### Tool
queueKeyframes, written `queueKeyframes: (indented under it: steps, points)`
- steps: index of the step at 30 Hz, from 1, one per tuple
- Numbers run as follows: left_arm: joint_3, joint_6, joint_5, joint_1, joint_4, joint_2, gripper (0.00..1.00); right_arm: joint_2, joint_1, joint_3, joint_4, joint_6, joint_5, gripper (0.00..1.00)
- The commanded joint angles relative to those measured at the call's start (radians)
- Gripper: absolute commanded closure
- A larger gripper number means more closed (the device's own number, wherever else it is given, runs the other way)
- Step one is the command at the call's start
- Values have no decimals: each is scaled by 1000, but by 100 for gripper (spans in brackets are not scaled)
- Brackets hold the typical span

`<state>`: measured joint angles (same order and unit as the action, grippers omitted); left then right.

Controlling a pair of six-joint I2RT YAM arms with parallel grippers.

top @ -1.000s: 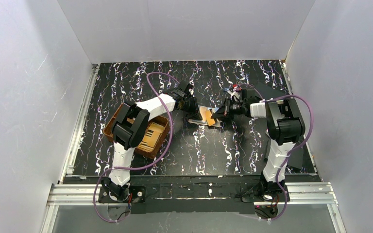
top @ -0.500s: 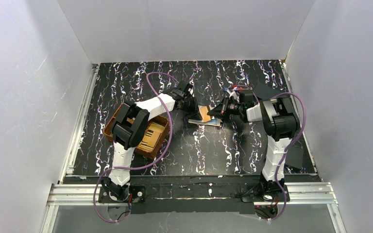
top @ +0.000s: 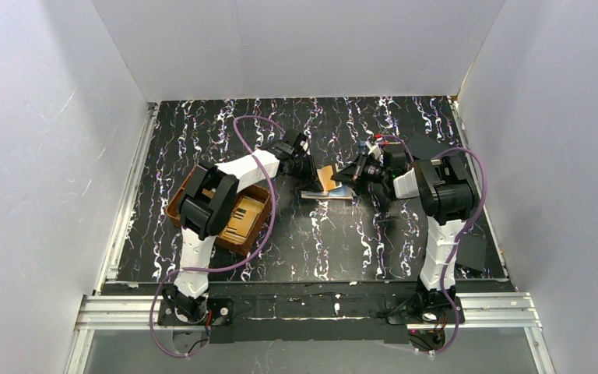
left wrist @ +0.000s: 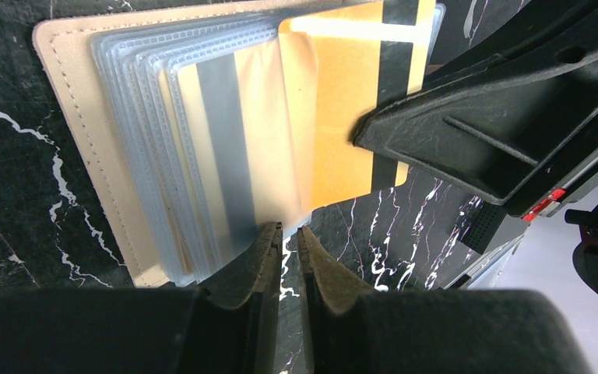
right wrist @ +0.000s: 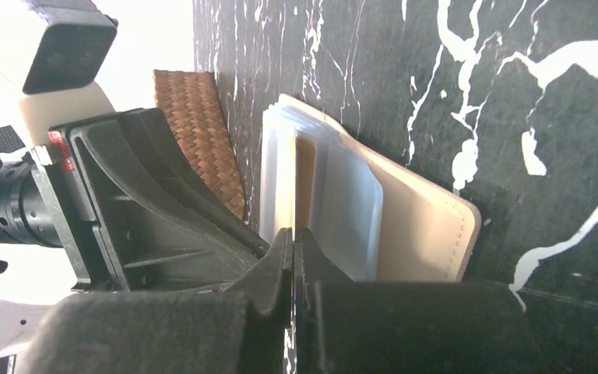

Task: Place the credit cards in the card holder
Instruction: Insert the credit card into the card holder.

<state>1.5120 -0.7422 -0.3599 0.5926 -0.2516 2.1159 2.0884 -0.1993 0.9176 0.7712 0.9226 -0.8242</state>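
The beige card holder (left wrist: 70,132) lies open on the table with its clear sleeves (left wrist: 148,117) fanned out; from above the card holder (top: 325,192) sits between both grippers. A gold credit card (left wrist: 342,101) with a dark stripe lies partly in a sleeve, its lower corner sticking out over the table. My right gripper (right wrist: 293,238) is shut on that card's edge, and the card (right wrist: 304,175) runs edge-on into the sleeves. My left gripper (left wrist: 289,232) rests at the holder's near edge, barely open, with nothing in the slit. More tan cards (top: 244,218) lie in the tray.
A brown woven tray (top: 192,187) stands at the left under the left arm, and its wall (right wrist: 202,132) shows behind the holder. Black flat plates (top: 430,145) lie at the right (top: 476,251) and behind the right arm. White walls close in three sides.
The right gripper has moved left toward the holder with the gold card, and the card now lies further over the sleeves. The left arm has hardly moved.
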Motion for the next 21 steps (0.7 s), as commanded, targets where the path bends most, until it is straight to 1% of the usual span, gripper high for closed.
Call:
queueKeyframes:
  steps: [1,2,4,6,7,8,9,10,11,12,13,14,15,17,21]
  points:
    - [-17,1,-8,-5,-29,-12,87,20,-12,-30,123,30,27,99]
    - [-15,-2,-14,-5,-25,-10,86,23,-18,-41,145,59,30,99]
    - [0,-14,-34,-8,-21,-13,83,42,-29,-94,312,177,33,99]
    - [0,-38,-59,-22,6,-39,79,51,-39,-103,339,188,27,98]
    - [2,-56,-78,-37,18,-64,76,48,-40,-109,339,185,26,95]
    - [3,-64,-87,-49,25,-81,73,44,-42,-111,339,187,26,87]
    - [2,-65,-84,-55,27,-91,72,41,-44,-111,339,191,28,84]
    - [2,-62,-80,-63,26,-101,71,37,-46,-113,339,195,35,77]
    - [3,-54,-72,-73,18,-111,70,27,-46,-114,321,188,42,72]
    - [2,-33,-59,-91,-5,-118,70,-15,-46,-98,191,110,54,65]
    - [-5,-21,-45,-105,-18,-117,70,-98,-48,-51,-110,-89,103,56]
    - [-8,-5,-22,-112,-27,-102,70,-147,-54,18,-392,-265,157,50]
    - [-6,1,-16,-112,-29,-92,70,-155,-55,42,-464,-308,172,49]
    - [1,6,-11,-112,-35,-74,72,-164,-58,70,-542,-360,191,47]
    - [0,19,11,-113,-47,-65,75,-168,-63,92,-602,-400,203,47]
